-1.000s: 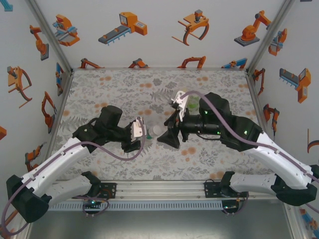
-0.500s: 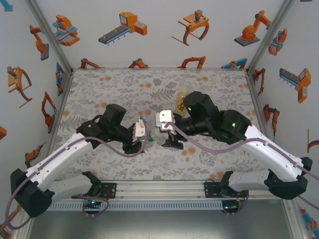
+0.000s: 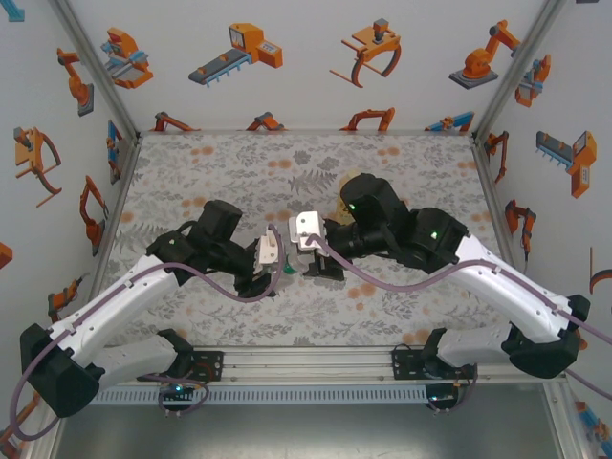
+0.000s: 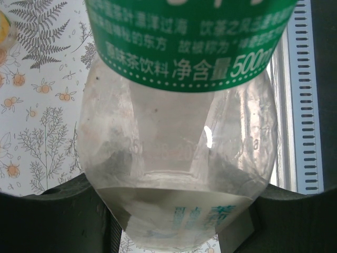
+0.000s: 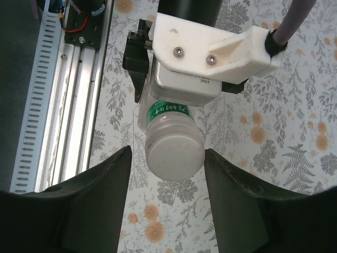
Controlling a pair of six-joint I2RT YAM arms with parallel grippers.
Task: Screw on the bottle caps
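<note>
From above, the left gripper [image 3: 274,260] and the right gripper [image 3: 321,266] almost meet in the middle of the flowery table [image 3: 239,172]. The right one is at 3 o'clock of the left one.

In the left wrist view, the left gripper's fingers [image 4: 47,216] squeeze tight on the near end of a clear bottle [image 4: 174,142] with a green label. The bottle runs up toward 12 o'clock.

In the right wrist view, the white cap [image 5: 174,153] sits on the end of that bottle and faces the camera. The right gripper's fingers [image 5: 89,205] stand apart, at 8 and 4 o'clock of the cap. The cap is between their tips. I cannot tell if a finger touches it.
</note>
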